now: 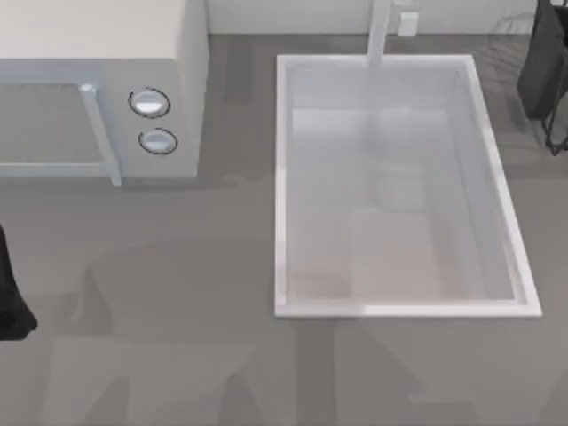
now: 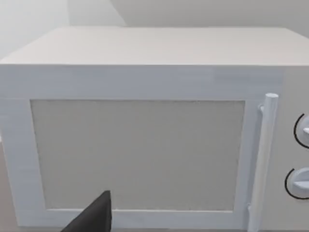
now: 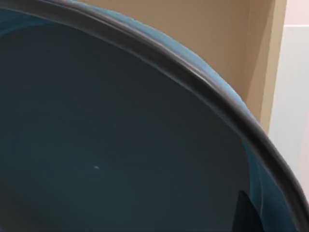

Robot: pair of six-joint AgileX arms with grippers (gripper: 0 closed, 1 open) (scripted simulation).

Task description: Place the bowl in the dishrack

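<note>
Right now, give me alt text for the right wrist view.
The bowl's glossy dark teal inside takes up most of the frame, its thin dark rim curving across. Beyond the rim are a tan surface and a white panel.

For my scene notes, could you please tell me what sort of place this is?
It looks like a rendered kitchen counter: a white microwave with two round knobs, a white sink with a faucet, and a wire dishrack at the far right corner.
</note>
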